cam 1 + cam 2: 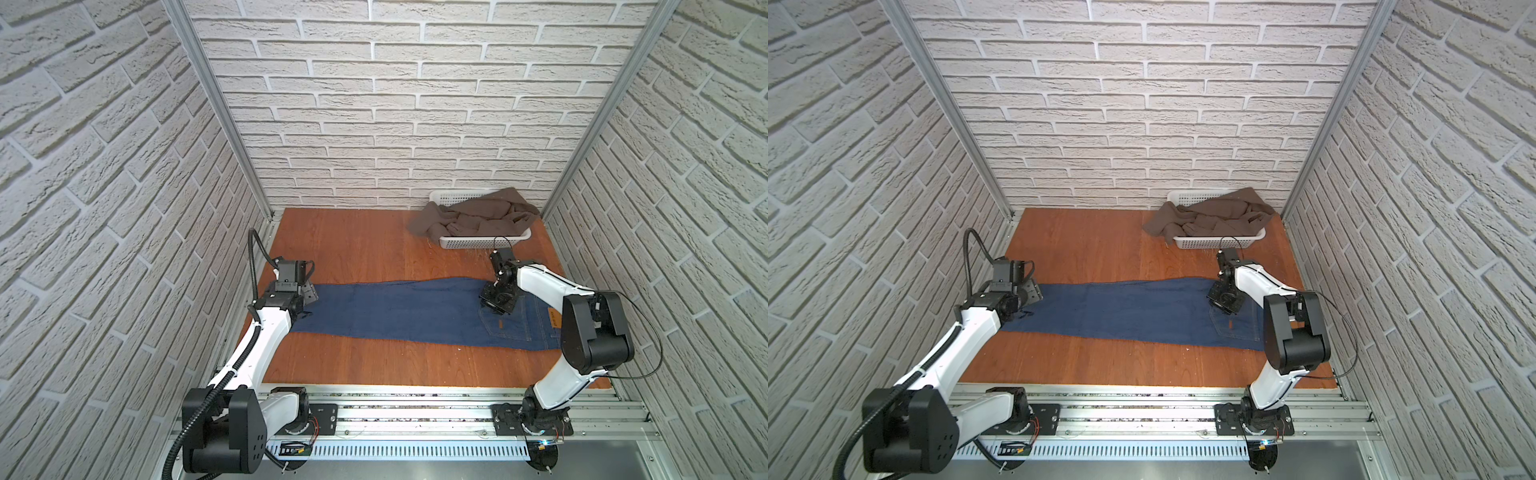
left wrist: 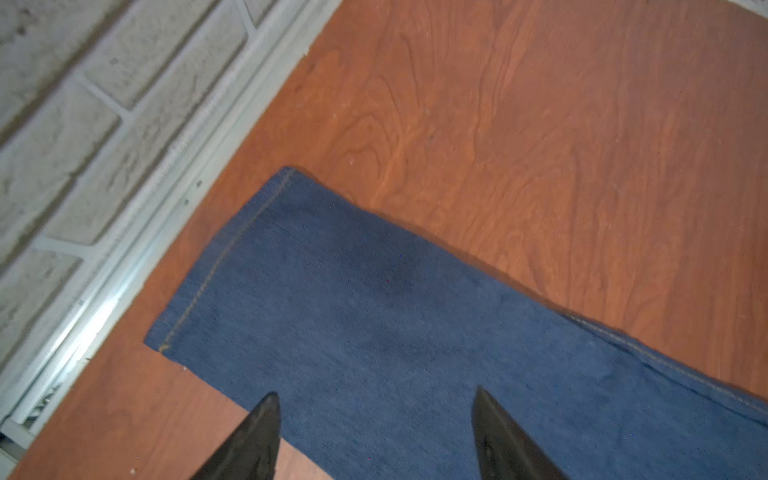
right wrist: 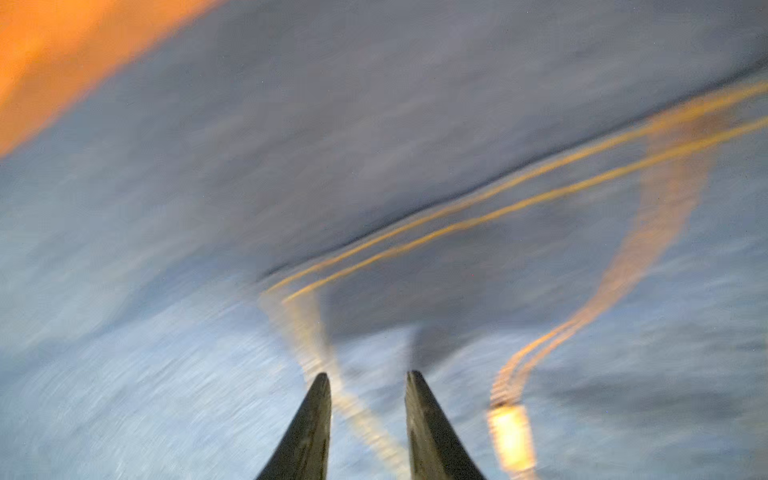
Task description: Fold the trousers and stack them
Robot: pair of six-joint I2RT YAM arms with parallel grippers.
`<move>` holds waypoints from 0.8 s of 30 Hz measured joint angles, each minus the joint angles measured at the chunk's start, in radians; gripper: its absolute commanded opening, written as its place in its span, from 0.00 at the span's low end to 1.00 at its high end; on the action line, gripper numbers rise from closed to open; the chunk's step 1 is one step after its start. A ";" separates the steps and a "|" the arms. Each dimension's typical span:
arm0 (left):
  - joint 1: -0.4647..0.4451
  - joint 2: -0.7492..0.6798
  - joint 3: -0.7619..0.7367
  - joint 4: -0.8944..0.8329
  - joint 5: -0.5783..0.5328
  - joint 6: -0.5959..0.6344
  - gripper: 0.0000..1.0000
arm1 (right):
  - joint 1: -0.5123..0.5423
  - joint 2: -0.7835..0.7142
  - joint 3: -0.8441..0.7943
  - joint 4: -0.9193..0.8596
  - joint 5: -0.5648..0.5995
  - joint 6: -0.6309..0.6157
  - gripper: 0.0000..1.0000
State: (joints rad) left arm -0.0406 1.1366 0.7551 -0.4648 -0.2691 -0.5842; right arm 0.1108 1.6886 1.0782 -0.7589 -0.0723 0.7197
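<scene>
Black, tapered fingers (image 2: 257, 436) of the left gripper (image 2: 375, 392) up close: spread wide, empty, poised just above the hem end of the trousers (image 2: 415, 332), probably so as to take that end for the next fold. Likewise tapered at the right gripper (image 3: 366, 376), but set narrow, with no cloth seen between the tips. Hangs over the back pocket (image 3: 519, 270) in a blurred wrist view, perhaps to pin the seat during the fold.

Lying flat in one long band across the middle of the table (image 1: 353, 249) in both top views: dark blue denim, matte and heavy-looking, legs seemingly doubled one on the other. Hem by the left edge, waistband by the right edge under the right arm. Orange-tan stitching (image 2: 216, 266) along hem and pocket; tan patch (image 1: 555, 319) at the waistband. Likely to hold a crease well, yet stiff at the seams.

Further out, smooth reddish wood grain, bare on the near side. At the far right corner, a white slotted plastic basket (image 1: 484, 242) with a limp brown cloth (image 1: 469, 216) spilling over its rim, well apart from the denim. Beyond, pale brick-pattern walls (image 1: 415, 104).
</scene>
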 measured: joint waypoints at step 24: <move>0.140 -0.092 0.091 -0.064 0.201 0.042 0.88 | 0.116 0.163 0.109 0.008 0.143 -0.015 0.31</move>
State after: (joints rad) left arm 0.0998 1.0447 0.8459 -0.5289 -0.0681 -0.5419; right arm 0.2264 1.8519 1.1877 -0.7506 0.0708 0.7048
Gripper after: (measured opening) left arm 0.885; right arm 0.309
